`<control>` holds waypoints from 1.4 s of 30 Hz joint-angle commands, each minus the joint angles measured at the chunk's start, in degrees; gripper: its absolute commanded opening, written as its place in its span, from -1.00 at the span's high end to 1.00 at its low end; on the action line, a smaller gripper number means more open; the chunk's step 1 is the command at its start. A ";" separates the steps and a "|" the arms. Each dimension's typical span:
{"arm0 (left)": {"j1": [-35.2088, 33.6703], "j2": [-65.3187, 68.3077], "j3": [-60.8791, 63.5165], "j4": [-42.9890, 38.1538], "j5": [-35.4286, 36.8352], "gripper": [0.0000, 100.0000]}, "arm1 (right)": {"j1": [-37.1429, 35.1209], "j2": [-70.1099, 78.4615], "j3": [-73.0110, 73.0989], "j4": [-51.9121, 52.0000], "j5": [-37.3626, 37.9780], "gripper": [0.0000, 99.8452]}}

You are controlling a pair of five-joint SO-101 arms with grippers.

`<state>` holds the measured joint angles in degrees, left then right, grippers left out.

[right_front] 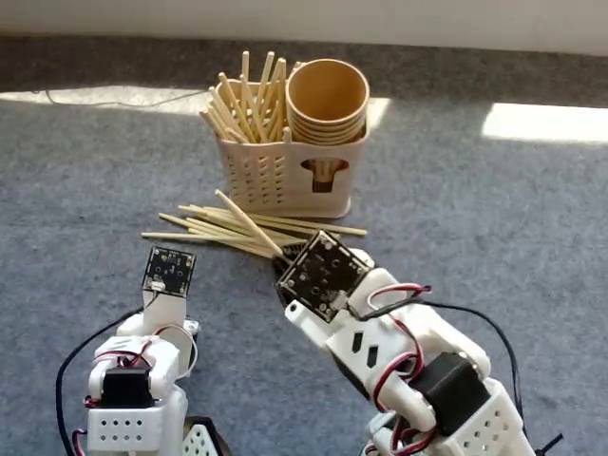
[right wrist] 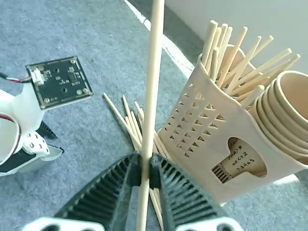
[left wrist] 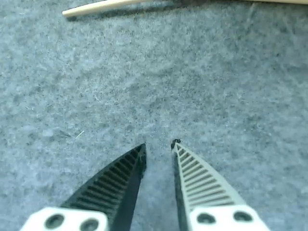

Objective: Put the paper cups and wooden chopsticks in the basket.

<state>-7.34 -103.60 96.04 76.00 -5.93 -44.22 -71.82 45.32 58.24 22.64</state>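
my right gripper (right wrist: 146,166) clamped on one chopstick (right wrist: 153,96) | my left gripper (left wrist: 159,147) tips slightly apart over carpet (left wrist: 144,86) | paper cups (right_front: 328,100) in basket (right_front: 285,180) | loose chopsticks (right_front: 218,231) just beside basket

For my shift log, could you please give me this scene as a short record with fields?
basket: upright on the grey carpet, two compartments
paper cups: stacked in one compartment
bundle of chopsticks: standing in the other compartment
loose chopsticks: lying on the carpet in front of the basket
right tool: shut on a single chopstick, near the loose ones
left tool: open, empty, over bare carpet
left to do: loose chopsticks not yet in the basket
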 commanded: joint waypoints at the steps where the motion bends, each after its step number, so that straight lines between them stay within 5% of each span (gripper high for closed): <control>1: 0.84 -0.40 1.10 0.18 -0.35 0.80 | 0.57 -2.07 -0.13 -0.04 -0.88 0.99; 23: 0.84 -0.40 1.10 0.18 -0.35 0.80 | 0.66 -13.58 -0.31 -14.20 -6.07 0.99; 33: 0.84 -0.40 1.10 0.18 -0.35 0.80 | 0.75 -11.74 -0.22 -31.87 -6.07 0.99; 42: 0.84 -0.40 1.10 0.18 -0.35 0.80 | 7.43 6.90 -0.75 -59.12 -6.07 0.99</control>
<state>-7.34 -103.60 96.04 76.00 -5.93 -39.21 -71.38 45.32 9.36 17.19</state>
